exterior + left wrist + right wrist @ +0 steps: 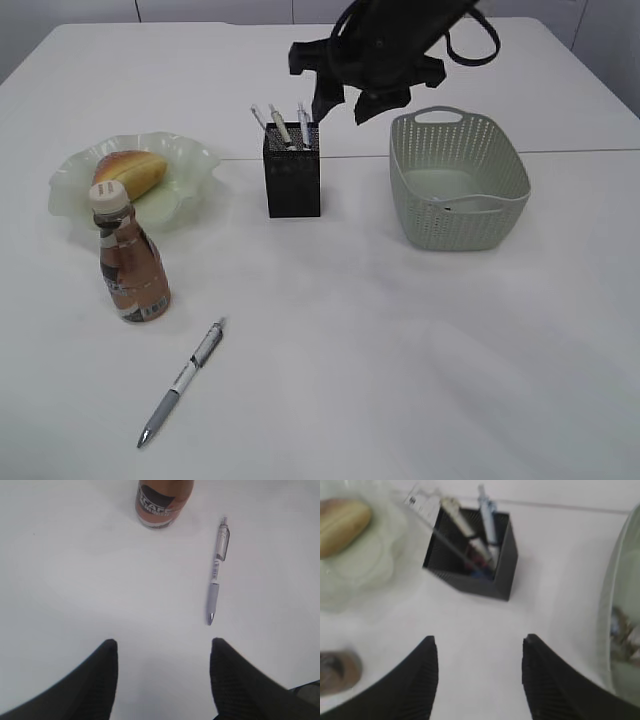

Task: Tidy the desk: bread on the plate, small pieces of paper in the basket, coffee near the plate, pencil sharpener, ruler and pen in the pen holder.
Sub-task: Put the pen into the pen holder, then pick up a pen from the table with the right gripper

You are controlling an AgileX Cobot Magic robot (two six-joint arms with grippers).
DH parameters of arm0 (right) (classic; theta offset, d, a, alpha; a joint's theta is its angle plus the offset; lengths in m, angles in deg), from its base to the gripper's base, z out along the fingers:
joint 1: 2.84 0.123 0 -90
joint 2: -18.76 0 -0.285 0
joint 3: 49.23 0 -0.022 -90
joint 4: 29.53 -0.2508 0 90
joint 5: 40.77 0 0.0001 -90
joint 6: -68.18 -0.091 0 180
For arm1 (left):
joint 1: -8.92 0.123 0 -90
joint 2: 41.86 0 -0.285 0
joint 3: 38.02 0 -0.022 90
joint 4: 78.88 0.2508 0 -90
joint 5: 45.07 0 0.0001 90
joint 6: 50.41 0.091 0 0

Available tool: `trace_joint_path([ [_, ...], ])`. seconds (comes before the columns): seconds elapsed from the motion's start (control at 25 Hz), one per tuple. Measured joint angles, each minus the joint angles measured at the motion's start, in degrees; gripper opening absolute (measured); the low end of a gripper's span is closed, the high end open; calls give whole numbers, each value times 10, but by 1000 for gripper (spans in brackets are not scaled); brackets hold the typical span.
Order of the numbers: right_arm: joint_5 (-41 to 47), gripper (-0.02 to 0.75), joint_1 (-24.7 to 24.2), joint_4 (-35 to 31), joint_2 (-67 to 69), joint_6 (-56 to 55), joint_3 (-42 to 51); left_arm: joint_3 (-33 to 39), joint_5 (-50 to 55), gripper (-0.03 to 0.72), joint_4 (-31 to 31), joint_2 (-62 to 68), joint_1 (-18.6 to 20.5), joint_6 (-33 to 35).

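**One pen on the worktop, both grippers open and empty**

So the white worktop [400, 360] is mostly sorted. The bread [128, 172] sits on the wavy green plate [190, 160] at the left, and the coffee [130, 265] bottle stands upright just in front of the plate, near its front rim. The black mesh pen holder [293, 183] is in the middle, upright, with a few pens and what looks like the clear ruler [422, 502] sticking out of it at a slant. I can't make out the pencil sharpener in there. The grey-green basket [460, 215] is off to the right, well apart from the holder, and the wrist view catches crumpled paper [622, 632] inside it, pretty blurry though.

One pen [183, 381] lies flat on the worktop in front of the coffee, tip pointing toward the near edge.

Right gripper [342, 108] hangs in the air between the pen holder and the basket, above and in front of them, jaws spread apart with nothing between them. Left gripper [162, 675] hovers above the bare worktop near the pen's tip, jaws also wide apart and empty, not touching the pen.
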State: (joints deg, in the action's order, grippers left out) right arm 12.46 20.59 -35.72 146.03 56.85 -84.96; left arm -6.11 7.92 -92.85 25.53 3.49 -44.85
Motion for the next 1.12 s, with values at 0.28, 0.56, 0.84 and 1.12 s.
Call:
trace_joint_path([
  [0.28, 143, 398, 72, -10, -3, -86, -30, 0, 0, 432, 0, 0, 0, 0],
  [0.56, 149, 398, 176, 15, 17, -251, -31, 0, 0, 432, 0, 0, 0, 0],
  [0.84, 148, 398, 214, 30, 82, -442, -31, 0, 0, 432, 0, 0, 0, 0],
  [1.12, 131, 398, 215, 28, 131, -563, -31, 0, 0, 432, 0, 0, 0, 0],
])
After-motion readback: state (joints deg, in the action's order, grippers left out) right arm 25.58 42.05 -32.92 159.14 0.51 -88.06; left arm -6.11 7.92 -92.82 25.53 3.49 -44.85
